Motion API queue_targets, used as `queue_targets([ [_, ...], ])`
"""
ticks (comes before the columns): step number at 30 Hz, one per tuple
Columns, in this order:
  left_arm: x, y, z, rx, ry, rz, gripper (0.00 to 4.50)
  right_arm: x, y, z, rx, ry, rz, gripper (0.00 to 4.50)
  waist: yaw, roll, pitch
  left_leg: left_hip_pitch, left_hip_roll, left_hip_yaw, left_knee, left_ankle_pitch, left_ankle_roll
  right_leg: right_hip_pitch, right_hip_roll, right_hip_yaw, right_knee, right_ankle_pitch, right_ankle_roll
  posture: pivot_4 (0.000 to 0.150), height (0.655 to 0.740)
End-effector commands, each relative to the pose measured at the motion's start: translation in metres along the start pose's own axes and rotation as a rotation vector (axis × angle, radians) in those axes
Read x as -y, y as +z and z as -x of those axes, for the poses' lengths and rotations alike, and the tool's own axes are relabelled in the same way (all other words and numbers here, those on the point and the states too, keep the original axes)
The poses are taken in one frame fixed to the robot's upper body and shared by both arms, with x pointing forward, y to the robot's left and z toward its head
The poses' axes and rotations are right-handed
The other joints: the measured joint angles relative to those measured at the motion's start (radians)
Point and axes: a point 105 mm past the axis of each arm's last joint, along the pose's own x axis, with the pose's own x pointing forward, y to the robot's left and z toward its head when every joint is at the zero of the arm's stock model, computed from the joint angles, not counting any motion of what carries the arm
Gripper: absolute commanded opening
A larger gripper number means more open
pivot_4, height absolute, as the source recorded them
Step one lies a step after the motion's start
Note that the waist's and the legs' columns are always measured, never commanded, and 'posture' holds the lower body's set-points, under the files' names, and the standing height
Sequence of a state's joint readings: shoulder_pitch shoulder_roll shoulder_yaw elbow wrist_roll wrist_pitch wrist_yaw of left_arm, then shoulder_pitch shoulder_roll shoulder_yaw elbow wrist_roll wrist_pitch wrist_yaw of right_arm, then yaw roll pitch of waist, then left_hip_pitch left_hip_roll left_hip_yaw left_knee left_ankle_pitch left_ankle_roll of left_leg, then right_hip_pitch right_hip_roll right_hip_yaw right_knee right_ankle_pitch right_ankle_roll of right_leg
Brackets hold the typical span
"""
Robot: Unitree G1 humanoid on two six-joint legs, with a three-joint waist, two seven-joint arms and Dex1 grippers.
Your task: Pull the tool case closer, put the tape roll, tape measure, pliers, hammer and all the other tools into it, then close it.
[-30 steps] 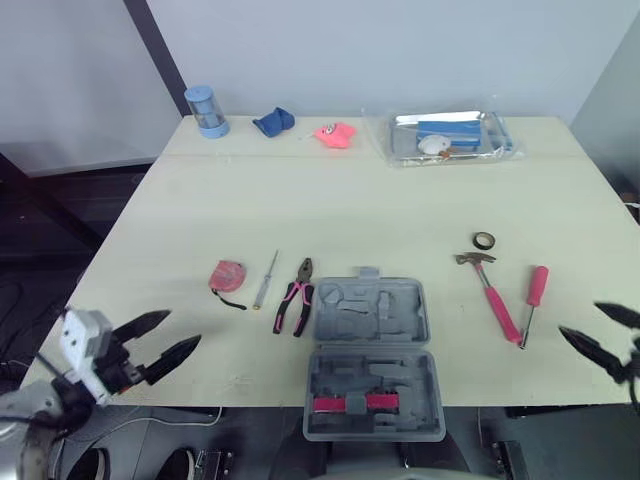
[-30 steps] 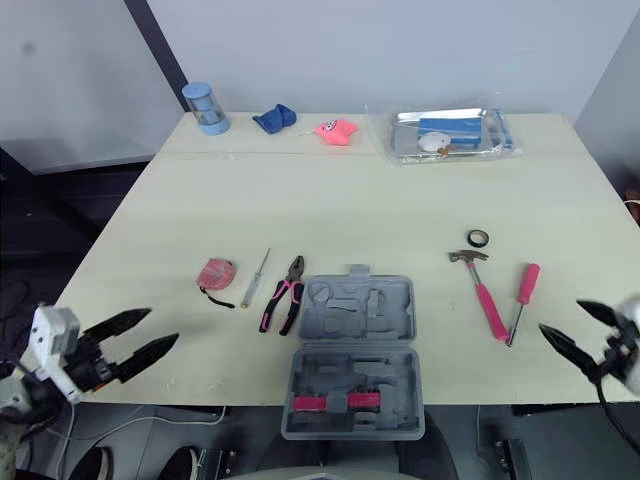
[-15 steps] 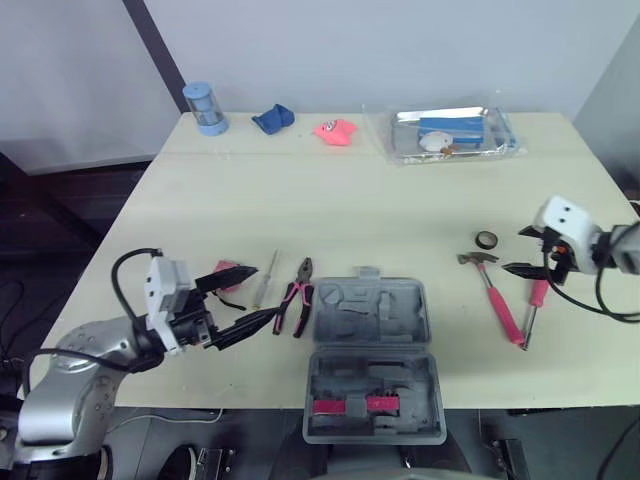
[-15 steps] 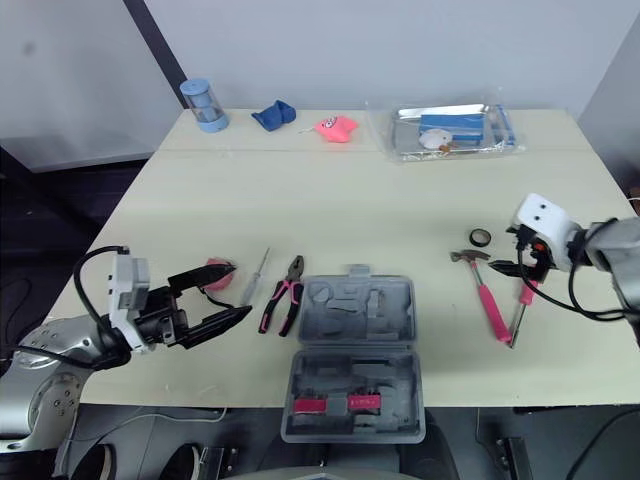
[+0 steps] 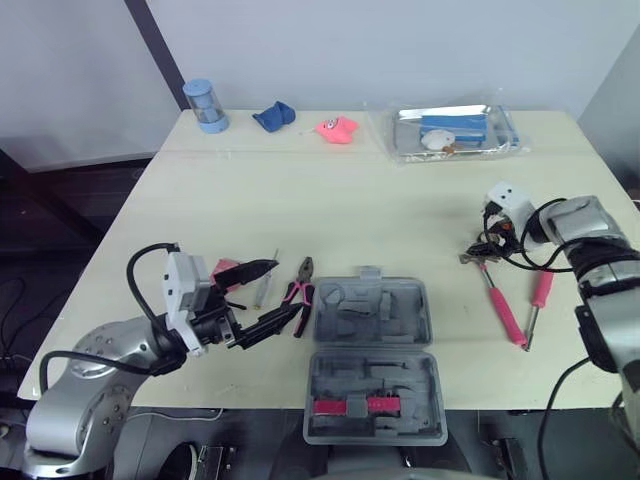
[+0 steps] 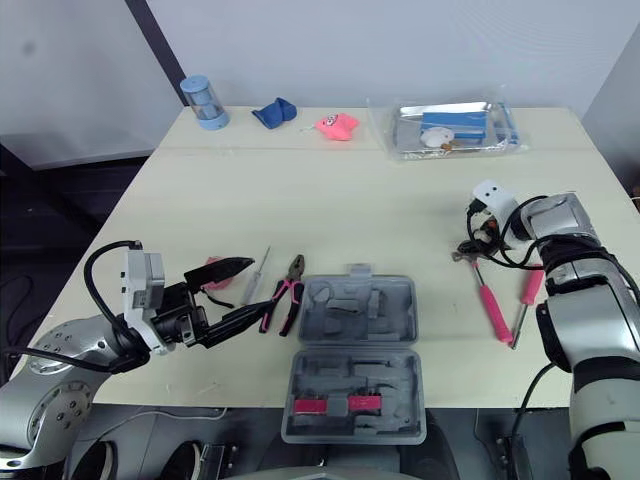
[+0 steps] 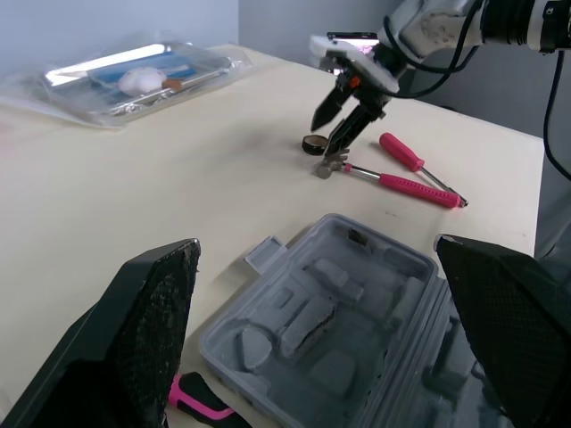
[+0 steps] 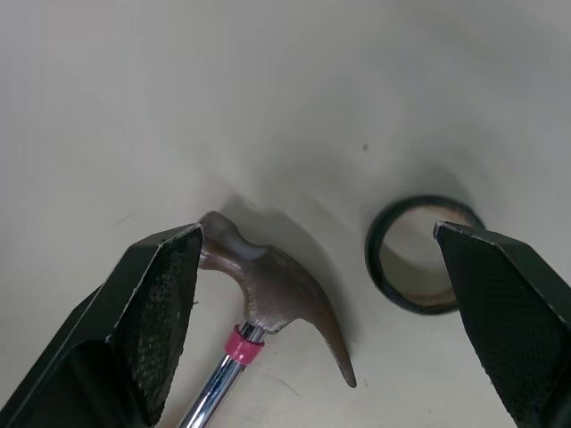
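Currently left end effector (image 5: 290, 286) and right end effector (image 8: 317, 230) gape wide; one hammer (image 8: 272, 299), one tape roll (image 8: 375, 260).

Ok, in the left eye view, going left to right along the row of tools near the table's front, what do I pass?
tape measure → thin screwdriver → pliers → tool case → hammer → pink-handled screwdriver

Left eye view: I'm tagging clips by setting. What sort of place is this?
Probably a robot test room, not a workshop: a plain table against a bare wall, an open tool case with hammer and pliers laid out beside it, and unrelated props like a blue canister along the far edge.
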State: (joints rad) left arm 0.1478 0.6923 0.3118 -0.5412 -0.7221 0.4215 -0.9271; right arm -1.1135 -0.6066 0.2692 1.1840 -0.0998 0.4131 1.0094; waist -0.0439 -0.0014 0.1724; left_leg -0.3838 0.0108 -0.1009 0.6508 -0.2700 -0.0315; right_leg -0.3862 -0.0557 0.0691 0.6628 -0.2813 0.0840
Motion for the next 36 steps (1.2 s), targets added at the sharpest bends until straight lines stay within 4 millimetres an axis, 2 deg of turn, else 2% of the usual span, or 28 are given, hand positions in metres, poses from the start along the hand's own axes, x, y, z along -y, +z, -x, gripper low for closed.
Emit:
queue_targets([
  [1, 0.003, 0.011, 0.001, 0.030, 0.007, -0.033, 4.50, 0.007, 0.013, 0.004, 0.053, -0.052, -0.064, 4.35, -0.002, 0.000, 0.000, 0.000, 0.000, 0.000, 0.000, 0.000, 0.000, 0.000, 0.000, 0.000, 0.000, 0.000, 0.000, 0.150, 0.7400],
  [8, 0.003, 0.012, -0.002, 0.046, 0.013, -0.037, 4.50, 0.001, 0.023, -0.004, 0.091, -0.060, -0.128, 4.35, -0.020, 0.000, 0.000, 0.000, 0.000, 0.000, 0.000, -0.001, 0.001, -0.001, 0.000, 0.001, 0.001, 0.000, 0.000, 0.150, 0.7400],
  [19, 0.004, 0.021, -0.003, 0.079, -0.006, -0.042, 4.50, -0.002, 0.022, -0.016, 0.112, -0.104, -0.213, 4.35, -0.028, 0.000, 0.000, 0.000, 0.000, 0.001, 0.000, -0.001, 0.001, -0.001, 0.000, 0.001, 0.001, 0.000, 0.000, 0.150, 0.7400],
  [22, 0.004, 0.021, -0.003, 0.079, -0.007, -0.042, 4.50, -0.003, 0.026, -0.019, 0.128, -0.120, -0.206, 3.43, -0.029, 0.000, 0.000, 0.000, 0.000, 0.001, 0.000, -0.001, 0.002, -0.001, 0.000, 0.001, 0.002, 0.000, 0.000, 0.150, 0.7400],
  [29, 0.004, 0.021, -0.003, 0.078, -0.005, -0.042, 4.50, -0.007, 0.023, -0.025, 0.105, -0.125, -0.163, 0.02, -0.029, 0.000, 0.000, 0.000, 0.000, 0.001, 0.000, -0.001, 0.001, -0.001, 0.000, 0.001, 0.002, 0.000, 0.000, 0.150, 0.7400],
  [36, 0.006, 0.021, -0.003, 0.078, -0.007, -0.041, 4.50, -0.001, 0.021, -0.021, 0.092, -0.138, -0.121, 0.02, -0.029, 0.000, 0.000, 0.000, 0.000, 0.001, 0.000, -0.001, 0.001, -0.001, 0.000, 0.001, 0.002, 0.000, 0.000, 0.150, 0.7400],
])
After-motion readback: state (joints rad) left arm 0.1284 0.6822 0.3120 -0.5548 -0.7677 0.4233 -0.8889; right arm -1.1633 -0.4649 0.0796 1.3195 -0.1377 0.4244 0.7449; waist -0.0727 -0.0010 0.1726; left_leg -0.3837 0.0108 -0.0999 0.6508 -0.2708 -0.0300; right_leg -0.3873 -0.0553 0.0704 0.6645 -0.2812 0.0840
